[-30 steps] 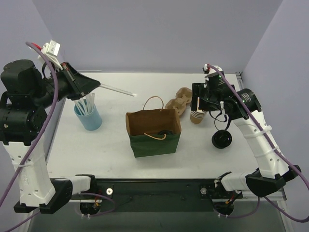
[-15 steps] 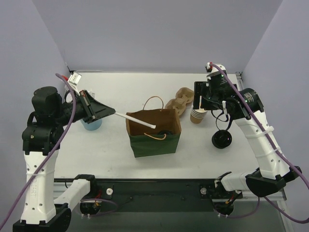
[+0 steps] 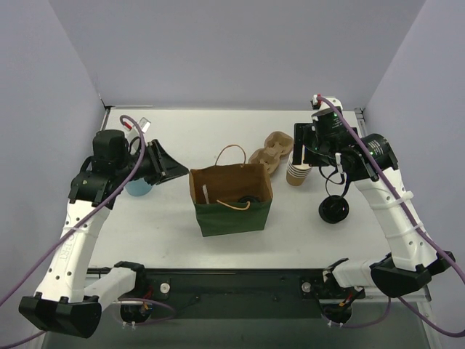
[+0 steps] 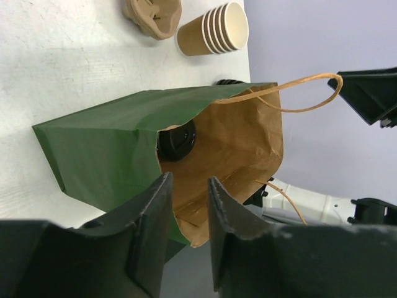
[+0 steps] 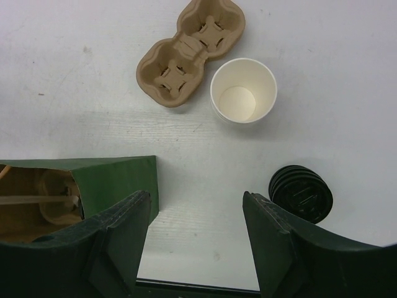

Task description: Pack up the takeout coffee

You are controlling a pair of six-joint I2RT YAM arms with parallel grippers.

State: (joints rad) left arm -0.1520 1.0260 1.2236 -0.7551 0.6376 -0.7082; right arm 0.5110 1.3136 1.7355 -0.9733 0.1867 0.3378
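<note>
The green paper bag (image 3: 231, 207) stands open at the table's middle. Inside it the takeout coffee's black lid (image 3: 249, 199) shows; it also shows in the left wrist view (image 4: 177, 139), with its brown cup hidden below. A white straw (image 3: 205, 195) leans in the bag. My left gripper (image 3: 182, 173) hovers just left of the bag's (image 4: 111, 149) mouth, jaws a little apart and empty (image 4: 189, 186). My right gripper (image 5: 195, 211) is partly open and empty, above the table between the bag (image 5: 118, 180) and the lids.
A stack of unlidded cups (image 3: 296, 173) (image 5: 243, 91) and a pulp cup carrier (image 3: 270, 151) (image 5: 191, 53) sit right of the bag. Stacked black lids (image 3: 333, 210) (image 5: 301, 193) lie nearer. A blue cup of straws (image 3: 136, 186) stands under my left arm.
My left arm carried a white straw from above the blue cup to the bag and let it go inside; the gripper is now empty. The right arm has barely moved.
</note>
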